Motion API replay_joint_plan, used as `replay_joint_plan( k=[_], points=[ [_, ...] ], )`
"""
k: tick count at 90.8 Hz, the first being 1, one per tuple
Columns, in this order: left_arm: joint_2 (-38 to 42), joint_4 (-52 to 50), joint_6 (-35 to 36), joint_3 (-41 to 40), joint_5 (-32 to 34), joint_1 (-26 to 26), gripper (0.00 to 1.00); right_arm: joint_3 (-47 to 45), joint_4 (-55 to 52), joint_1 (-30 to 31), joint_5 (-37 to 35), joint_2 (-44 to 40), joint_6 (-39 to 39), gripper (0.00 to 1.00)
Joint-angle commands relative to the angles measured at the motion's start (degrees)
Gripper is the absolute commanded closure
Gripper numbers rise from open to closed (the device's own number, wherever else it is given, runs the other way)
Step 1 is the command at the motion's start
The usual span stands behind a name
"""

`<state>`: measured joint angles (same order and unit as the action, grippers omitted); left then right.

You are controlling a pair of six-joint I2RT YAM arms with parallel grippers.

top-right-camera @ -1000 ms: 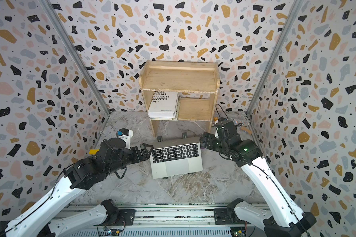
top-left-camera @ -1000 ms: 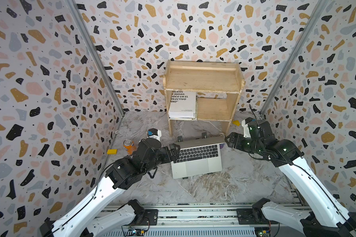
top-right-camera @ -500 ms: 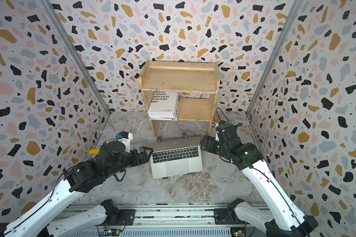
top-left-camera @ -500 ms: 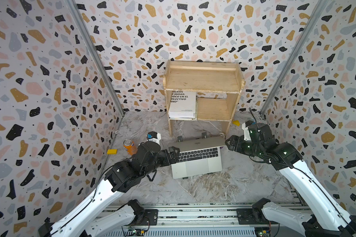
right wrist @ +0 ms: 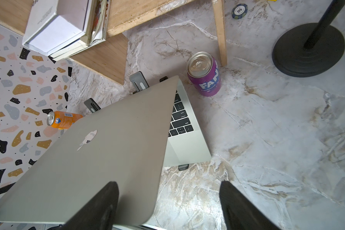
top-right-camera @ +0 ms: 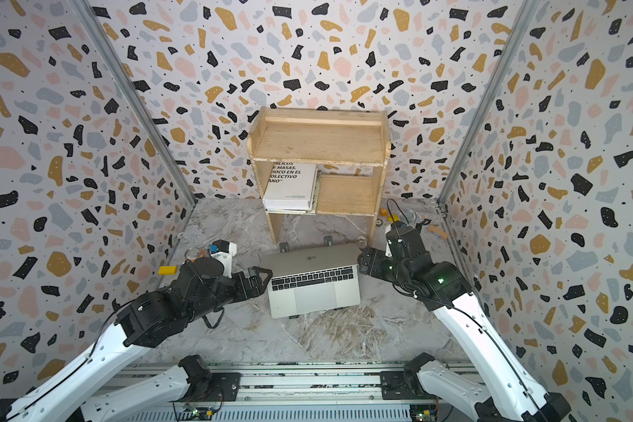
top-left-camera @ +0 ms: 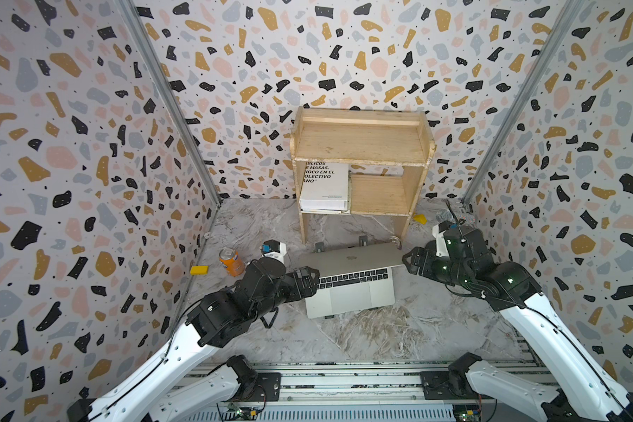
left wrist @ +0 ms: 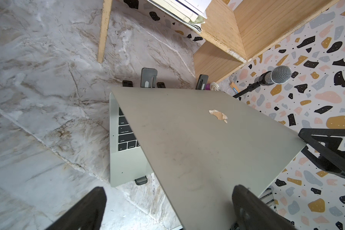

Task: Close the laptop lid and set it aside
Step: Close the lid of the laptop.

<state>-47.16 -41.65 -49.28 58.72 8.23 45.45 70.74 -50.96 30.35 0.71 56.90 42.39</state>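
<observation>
the lid (top-left-camera: 351,257) has tipped lower over the keys in the last second, now roughly half shut. the laptop (top-left-camera: 349,297) sits before the wooden shelf (top-left-camera: 359,142) with the left gripper (top-left-camera: 313,281) and right gripper (top-left-camera: 410,261) at the lid's corners, jaws apart, neither clamped.

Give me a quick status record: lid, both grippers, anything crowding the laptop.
lid: half shut, tilted over the keyboard, keys showing
laptop: in front of the wooden shelf
left gripper: open, at the lid's left edge
right gripper: open, at the lid's right edge
nearby: purple can by the rear right corner; orange can to the left
</observation>
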Motion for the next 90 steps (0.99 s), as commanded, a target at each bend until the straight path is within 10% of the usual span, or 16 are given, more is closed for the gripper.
replay_joint_plan(
  k=[1, 90],
  points=[
    [0.41, -1.3, -0.63, -1.64, 1.03, 0.36, 0.01, -0.94, -1.78, 0.37, 0.14, -1.47, 0.53, 0.16],
    [2.85, -0.36, -3.36, -7.28, 1.49, 3.15, 0.02, -9.83, -0.81, 0.92, 1.04, -7.62, 3.09, 0.16]
  ],
)
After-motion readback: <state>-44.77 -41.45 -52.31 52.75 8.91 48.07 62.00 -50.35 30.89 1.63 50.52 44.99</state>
